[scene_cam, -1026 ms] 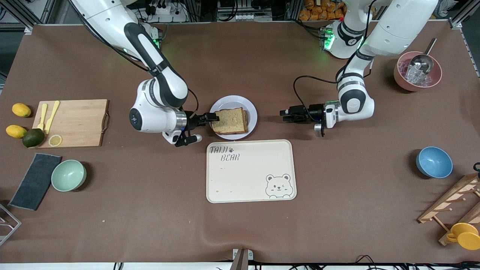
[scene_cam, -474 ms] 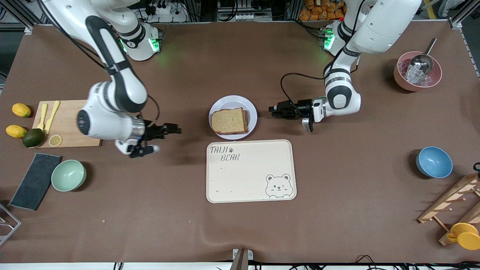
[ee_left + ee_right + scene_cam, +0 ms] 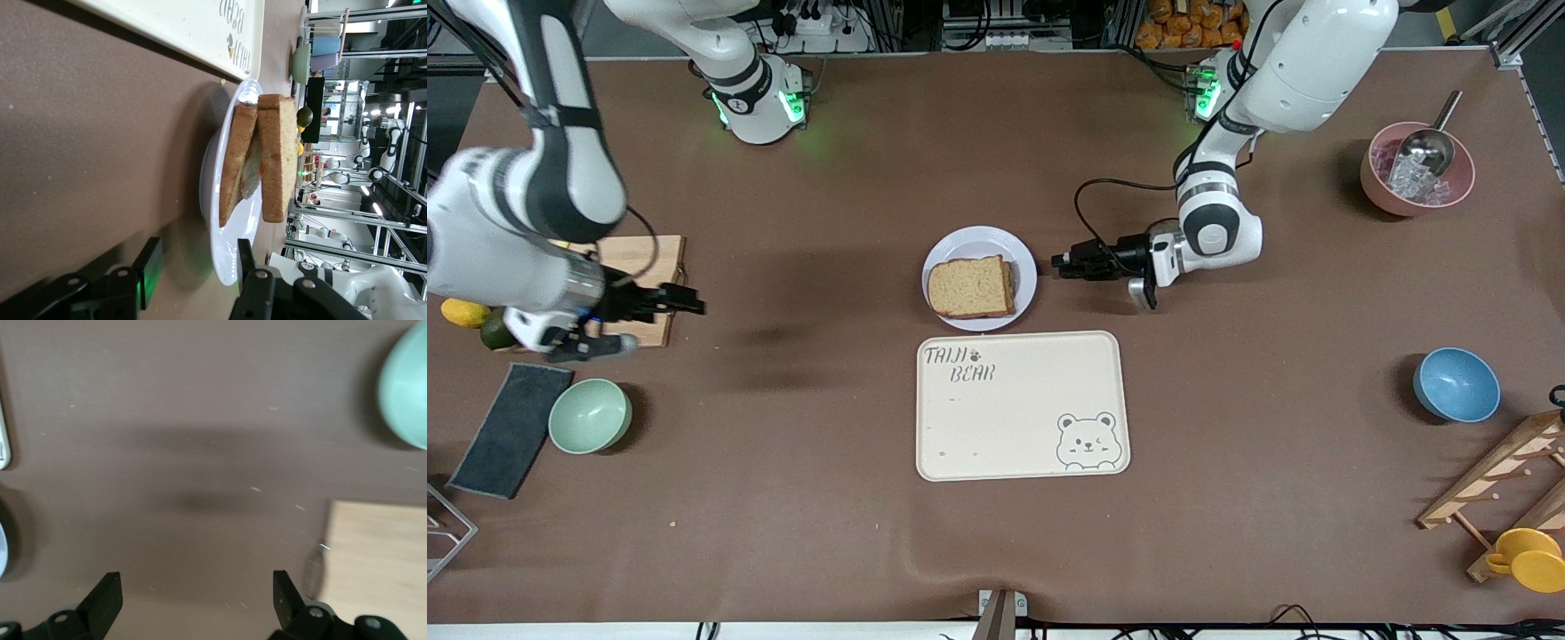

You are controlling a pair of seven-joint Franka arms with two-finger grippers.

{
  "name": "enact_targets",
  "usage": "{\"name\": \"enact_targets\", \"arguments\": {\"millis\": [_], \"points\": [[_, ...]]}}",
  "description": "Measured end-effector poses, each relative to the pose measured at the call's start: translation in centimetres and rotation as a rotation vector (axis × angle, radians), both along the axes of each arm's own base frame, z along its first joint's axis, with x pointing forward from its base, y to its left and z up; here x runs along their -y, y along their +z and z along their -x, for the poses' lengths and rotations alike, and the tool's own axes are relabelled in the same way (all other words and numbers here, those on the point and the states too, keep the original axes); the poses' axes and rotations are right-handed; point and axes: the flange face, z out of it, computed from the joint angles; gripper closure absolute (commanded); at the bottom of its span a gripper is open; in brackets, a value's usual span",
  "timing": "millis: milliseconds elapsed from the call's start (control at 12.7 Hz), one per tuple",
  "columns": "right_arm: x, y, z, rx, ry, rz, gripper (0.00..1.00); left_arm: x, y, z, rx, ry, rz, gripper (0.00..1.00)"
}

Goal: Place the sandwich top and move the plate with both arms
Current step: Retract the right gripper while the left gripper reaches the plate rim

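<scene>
The sandwich top, a plain brown slice, lies on the stack on the pale round plate at mid-table. In the left wrist view the sandwich top sits over a lower slice on the plate. My left gripper is low beside the plate's rim, at its edge toward the left arm's end. Its fingers stand apart with the rim just at their tips. My right gripper hangs open and empty over the cutting board's edge, far from the plate; its own view shows bare table between its fingers.
The cream bear tray lies just nearer the camera than the plate. A cutting board, a lemon, a green bowl and a dark cloth crowd the right arm's end. A blue bowl and a pink ice bowl sit toward the left arm's end.
My right arm swung away from the plate to the cutting board, still open. My left gripper slid closer to the plate's rim and its fingers narrowed.
</scene>
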Motion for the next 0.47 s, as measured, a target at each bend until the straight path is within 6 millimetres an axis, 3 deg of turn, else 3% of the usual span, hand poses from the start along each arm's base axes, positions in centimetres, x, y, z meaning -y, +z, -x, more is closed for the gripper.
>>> {"name": "enact_targets", "arguments": {"millis": [237, 316, 474], "points": [[3.2, 8.1, 0.4, -0.007, 0.001, 0.047, 0.00, 0.7, -0.2, 0.2, -0.008, 0.030, -0.017, 0.57], [3.8, 10.9, 0.4, -0.005, -0.008, 0.053, 0.00, 1.2, -0.2, 0.4, -0.010, 0.039, -0.018, 0.58], [4.0, 14.5, 0.4, 0.001, -0.056, 0.067, 0.00, 2.3, -0.1, 0.6, -0.012, 0.058, -0.021, 0.60]]}}
